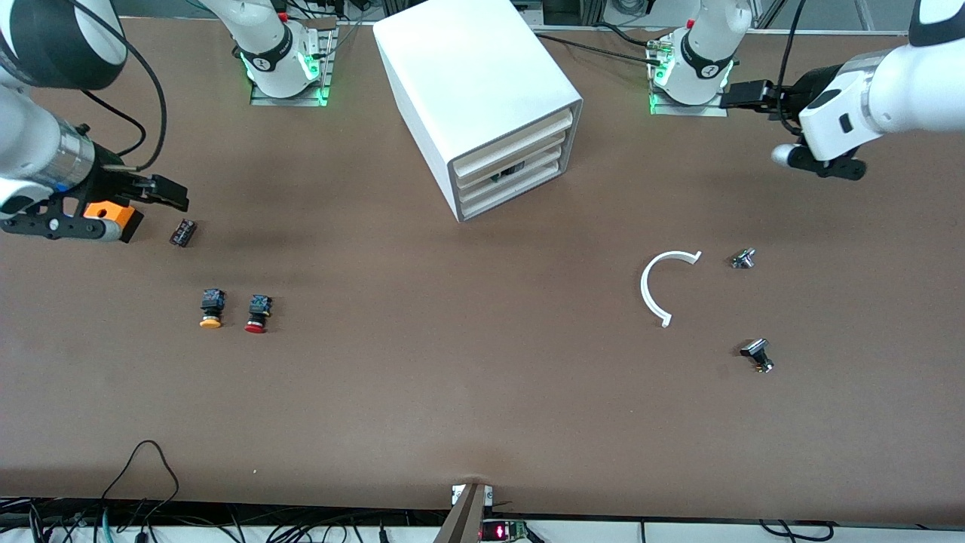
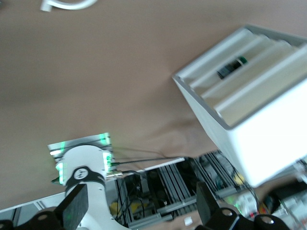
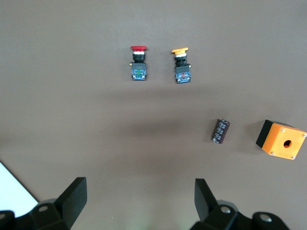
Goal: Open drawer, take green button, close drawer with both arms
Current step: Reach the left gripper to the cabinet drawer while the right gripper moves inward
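I'm holding both the left end effector (image 2: 139,211) and right end effector (image 3: 139,201) released; the flat drawer (image 1: 507,161) front is risking finger slip.

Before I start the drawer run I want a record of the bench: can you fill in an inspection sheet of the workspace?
Surface: brown table, no spills seen.
Job's things: white cabinet of four drawers, all pushed in; a green-capped button shows in a gap between the drawers.
Clutter: yellow button beside red button, black capacitor, orange box, white arc, two small metal parts.
Grippers: left claw open, over the left arm's end of the table; right claw open, over bare table by the orange box; neither holds anything.
Cables: black leads along the camera-side table edge.
Surroundings: arm bases lit green.
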Available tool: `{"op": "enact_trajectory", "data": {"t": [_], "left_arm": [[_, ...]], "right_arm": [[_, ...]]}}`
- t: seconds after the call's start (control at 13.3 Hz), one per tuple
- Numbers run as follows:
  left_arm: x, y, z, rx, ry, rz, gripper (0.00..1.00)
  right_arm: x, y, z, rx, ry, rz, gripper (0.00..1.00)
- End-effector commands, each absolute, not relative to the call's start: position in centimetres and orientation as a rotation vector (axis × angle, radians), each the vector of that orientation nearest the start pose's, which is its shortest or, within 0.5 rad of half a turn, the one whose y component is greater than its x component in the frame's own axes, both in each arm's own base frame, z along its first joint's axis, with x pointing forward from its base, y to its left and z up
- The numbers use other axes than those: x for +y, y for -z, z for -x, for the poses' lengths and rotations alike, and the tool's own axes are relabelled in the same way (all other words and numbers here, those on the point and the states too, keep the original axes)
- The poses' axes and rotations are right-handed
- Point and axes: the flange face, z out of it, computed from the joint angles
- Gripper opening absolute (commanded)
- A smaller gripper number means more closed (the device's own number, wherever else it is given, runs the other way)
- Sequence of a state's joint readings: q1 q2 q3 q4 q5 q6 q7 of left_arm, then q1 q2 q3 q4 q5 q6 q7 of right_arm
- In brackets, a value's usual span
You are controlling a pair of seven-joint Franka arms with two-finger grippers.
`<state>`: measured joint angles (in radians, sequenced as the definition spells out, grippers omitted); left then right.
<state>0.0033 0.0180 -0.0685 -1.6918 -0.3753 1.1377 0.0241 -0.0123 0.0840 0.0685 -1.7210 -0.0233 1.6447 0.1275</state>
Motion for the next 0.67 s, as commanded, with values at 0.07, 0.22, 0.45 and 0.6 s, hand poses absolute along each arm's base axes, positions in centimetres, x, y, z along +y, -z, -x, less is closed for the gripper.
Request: {"op": "enact_trajectory", "data": {"t": [0.07, 0.22, 0.45, 0.6], "left_arm": [[-10.6, -49.1, -50.7, 0.729, -0.999, 3.448, 0.99], [-12.6, -44.9, -51.1, 0.812, -1.0, 3.57, 0.99], [-16.9, -38.0, -50.8, 0.938, -0.672, 3.751, 0.99], [-19.1, -31.8, -49.8, 0.959, -0.537, 3.832, 0.99]], "right_arm": [[3.2, -46.9, -58.6, 0.129, -0.363, 3.139, 0.99], [3.3, -45.0, -59.2, 0.128, -0.402, 3.133, 0.99], [4.5, -42.8, -60.4, 0.181, -0.378, 3.154, 0.99], [5.5, -41.8, -61.4, 0.155, -0.37, 3.159, 0.99]]}}
